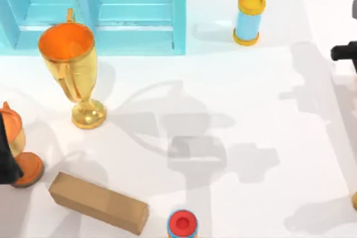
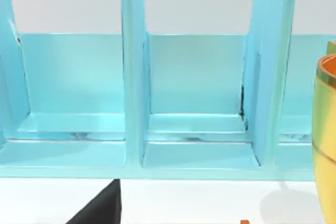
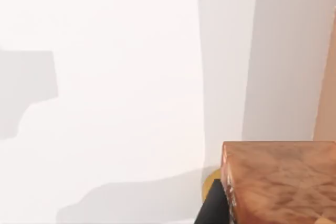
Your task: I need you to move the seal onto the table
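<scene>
The seal, a glossy red-brown piece, sits very close in the right wrist view. My right gripper is shut on it, with one black finger pressed against its side. A golden sliver of another object peeks in at the right edge of the top view, over the white table. The right arm's dark link shows further back on that side. My left arm stays at the left edge, its gripper open with one finger in sight.
A light-blue cabinet stands at the back left with a golden trophy before it. An orange-topped piece sits beside the left arm. A cardboard box, a red-topped blue cylinder and a yellow-ended blue cylinder also stand about.
</scene>
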Action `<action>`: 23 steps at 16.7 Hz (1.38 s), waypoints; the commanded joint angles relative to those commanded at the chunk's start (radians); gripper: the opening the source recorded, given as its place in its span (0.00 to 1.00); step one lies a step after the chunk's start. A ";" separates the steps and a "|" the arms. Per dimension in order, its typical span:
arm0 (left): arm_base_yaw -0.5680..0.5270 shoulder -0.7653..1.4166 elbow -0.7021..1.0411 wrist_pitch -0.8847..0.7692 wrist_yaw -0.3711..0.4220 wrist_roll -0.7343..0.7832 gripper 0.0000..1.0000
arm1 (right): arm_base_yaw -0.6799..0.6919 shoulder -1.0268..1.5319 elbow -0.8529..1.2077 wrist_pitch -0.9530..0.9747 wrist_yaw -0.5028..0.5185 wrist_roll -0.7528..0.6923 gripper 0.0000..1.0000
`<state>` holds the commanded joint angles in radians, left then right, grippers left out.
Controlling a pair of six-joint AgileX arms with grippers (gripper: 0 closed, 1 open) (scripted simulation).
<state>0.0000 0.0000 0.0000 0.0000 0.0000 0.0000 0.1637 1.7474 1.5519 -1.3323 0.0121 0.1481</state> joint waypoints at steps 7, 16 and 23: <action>0.000 0.000 0.000 0.000 0.000 0.000 1.00 | 0.274 0.419 0.279 0.107 -0.004 0.293 0.00; 0.000 0.000 0.000 0.000 0.000 0.000 1.00 | 0.325 0.508 0.315 0.148 -0.008 0.373 0.00; 0.000 0.000 0.000 0.000 0.000 0.000 1.00 | 0.330 0.546 0.217 0.287 -0.006 0.374 0.00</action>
<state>0.0000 0.0000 0.0000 0.0000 0.0000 0.0000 0.4940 2.2938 1.7689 -1.0451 0.0063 0.5218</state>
